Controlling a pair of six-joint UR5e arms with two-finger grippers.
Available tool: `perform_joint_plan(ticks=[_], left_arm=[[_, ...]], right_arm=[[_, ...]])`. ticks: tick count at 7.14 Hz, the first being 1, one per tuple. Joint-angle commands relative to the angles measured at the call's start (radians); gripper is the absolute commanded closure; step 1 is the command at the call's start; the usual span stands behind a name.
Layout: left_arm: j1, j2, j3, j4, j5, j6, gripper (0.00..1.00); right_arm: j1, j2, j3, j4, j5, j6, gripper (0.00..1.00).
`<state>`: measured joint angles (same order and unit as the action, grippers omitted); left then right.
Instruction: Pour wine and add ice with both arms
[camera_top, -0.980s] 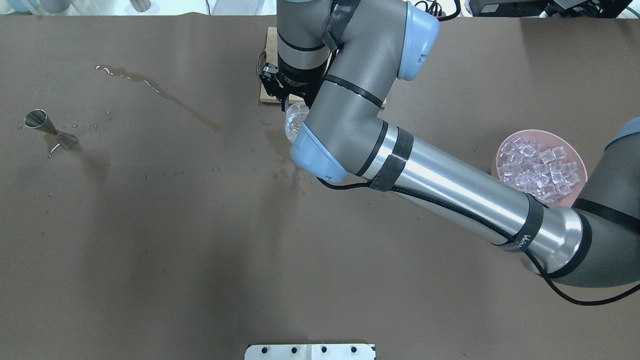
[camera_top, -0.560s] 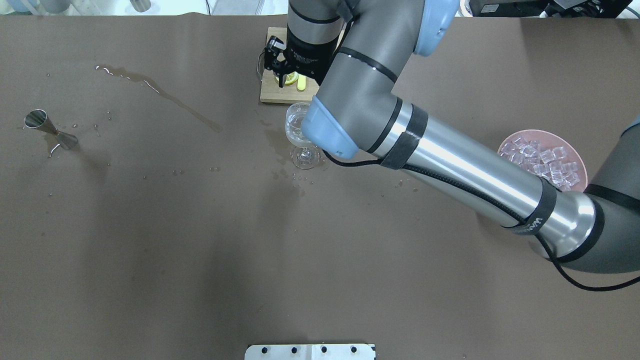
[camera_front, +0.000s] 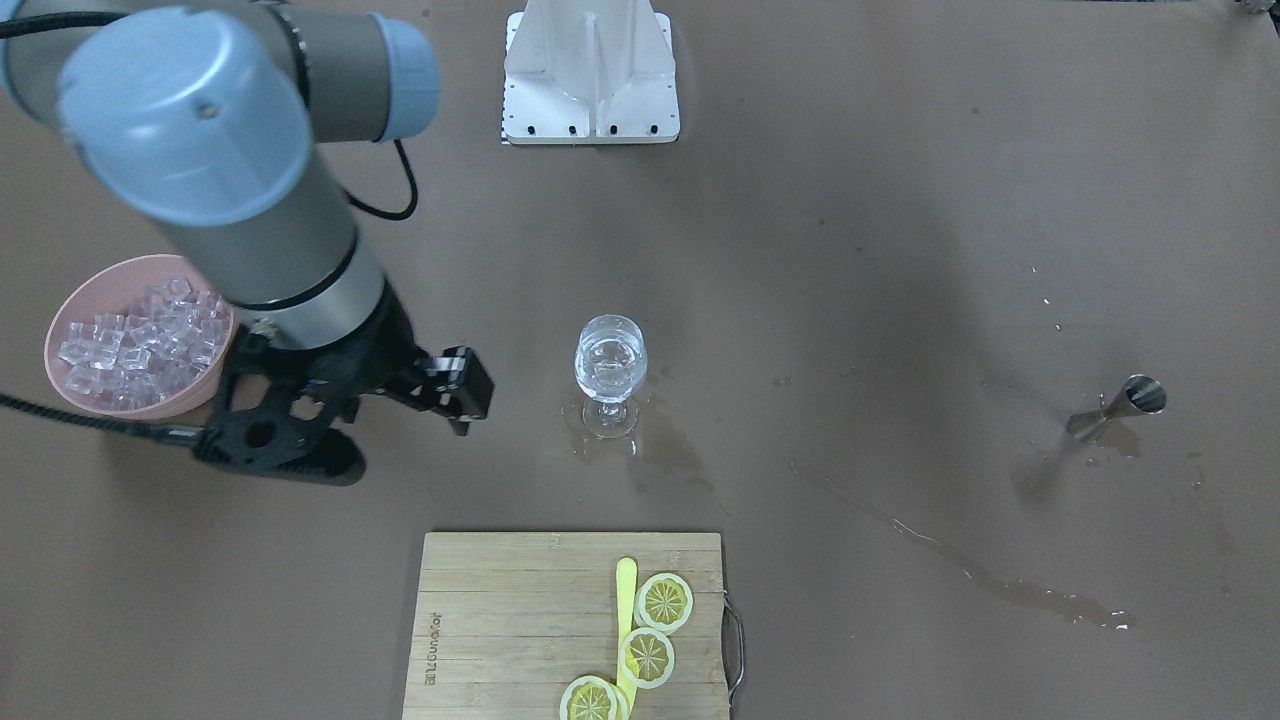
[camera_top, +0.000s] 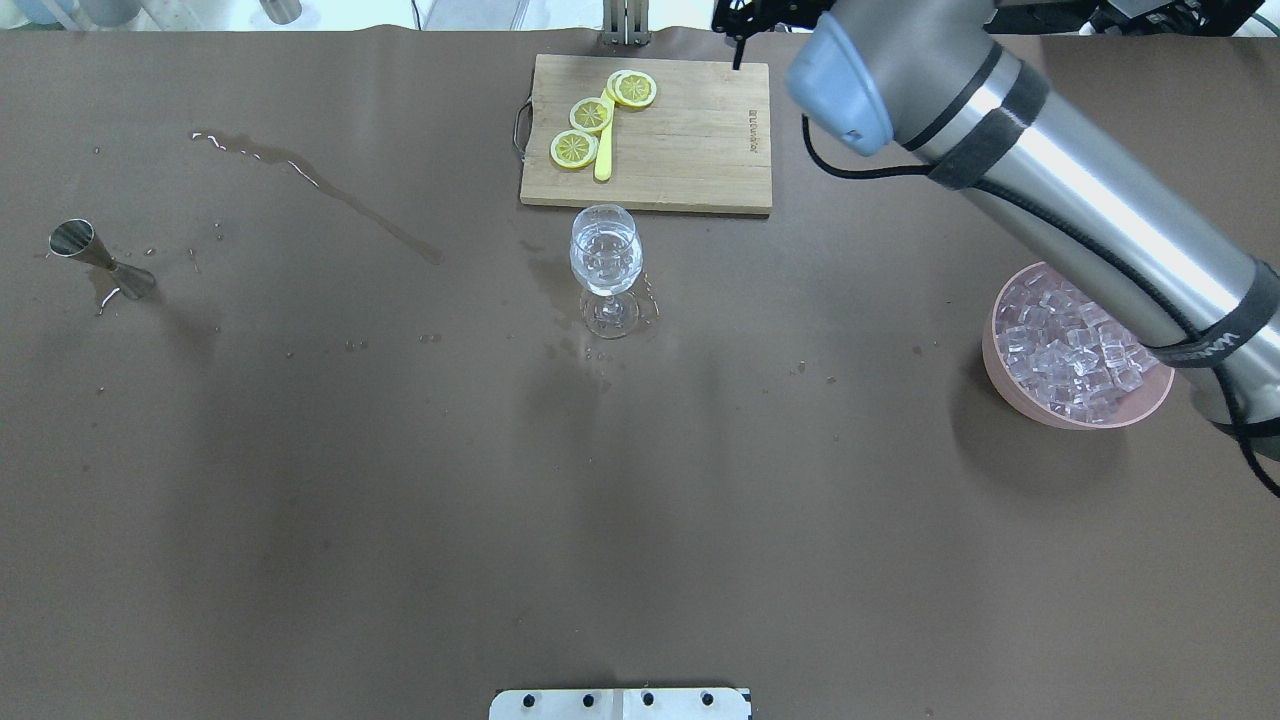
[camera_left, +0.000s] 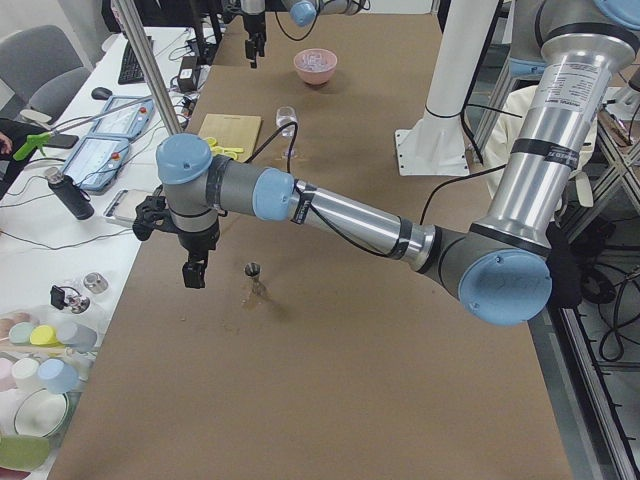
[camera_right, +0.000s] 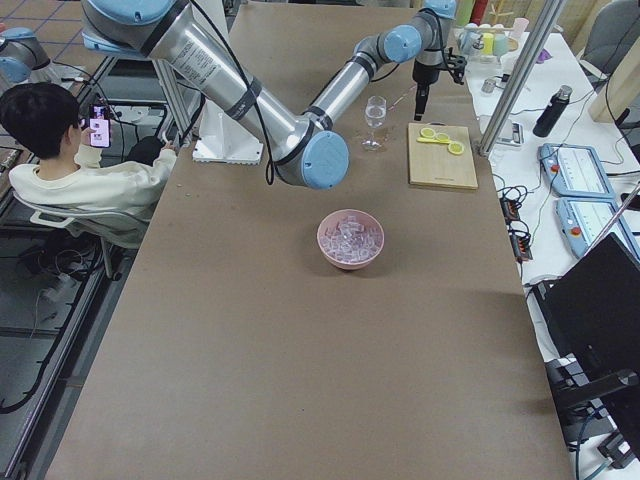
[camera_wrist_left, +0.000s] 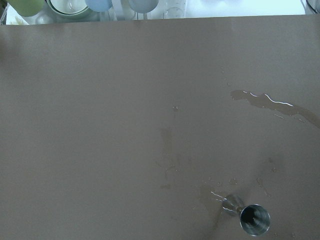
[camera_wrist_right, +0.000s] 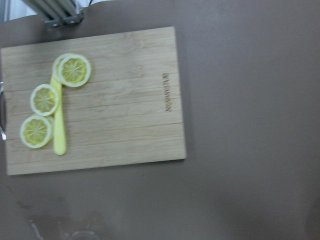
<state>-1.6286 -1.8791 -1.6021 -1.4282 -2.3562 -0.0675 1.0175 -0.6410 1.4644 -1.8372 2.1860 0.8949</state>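
Brown sheeting covers the table (camera_top: 350, 520). On my screen the stemmed glass (camera_top: 604, 262) stands at the centre of the overhead view, just below the wooden cutting board (camera_top: 690, 140) and apart from it. The wine (camera_front: 610, 362) sits in the glass as clear liquid; I cannot say whether any cubes lie in with it. The foot of the glass rests in a small wet patch (camera_front: 670, 460).

The ice (camera_top: 1062, 338) is heaped in a pink bowl (camera_top: 1050, 412) at the right edge of the overhead view. It is partly hidden by the right arm (camera_top: 1060, 190), which crosses above it on a diagonal. The right gripper (camera_front: 462, 392) hangs in the air. In the front-facing view it shows left of centre, between bowl and glass, touching neither. I cannot tell whether its jaws are apart or together. Its wrist camera looks down on the board, where several lemon slices (camera_wrist_right: 74, 69) and a yellow stick (camera_wrist_right: 59, 130) lie at the board's left end.

The left arm (camera_left: 340, 215) reaches across the middle of the left-side view. The left gripper (camera_left: 192, 272) hangs near the steel jigger (camera_left: 253, 270), apart from it, and I cannot tell how its jaws stand. A long wet streak (camera_top: 330, 190) runs across the upper left of the overhead view.
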Motion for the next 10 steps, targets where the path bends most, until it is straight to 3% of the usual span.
perform_joint_plan(ticks=[1, 2, 5, 8, 10], left_arm=[[-0.001, 0.0, 0.001, 0.0, 0.0, 0.0, 0.02], [-0.002, 0.0, 0.001, 0.0, 0.0, 0.0, 0.02], [-0.002, -0.002, 0.004, 0.0, 0.0, 0.0, 0.02], [-0.002, -0.003, 0.004, 0.0, 0.0, 0.0, 0.02], [-0.002, -0.002, 0.004, 0.0, 0.0, 0.0, 0.02]], right_arm=[[0.135, -0.136, 0.01, 0.003, 0.062, -0.277, 0.03], [0.207, -0.201, 0.007, 0.003, 0.116, -0.395, 0.03], [0.335, -0.351, -0.024, 0.015, 0.139, -0.646, 0.01], [0.4, -0.579, -0.007, 0.185, 0.152, -0.741, 0.01], [0.45, -0.678, 0.05, 0.2, 0.161, -0.799, 0.01]])
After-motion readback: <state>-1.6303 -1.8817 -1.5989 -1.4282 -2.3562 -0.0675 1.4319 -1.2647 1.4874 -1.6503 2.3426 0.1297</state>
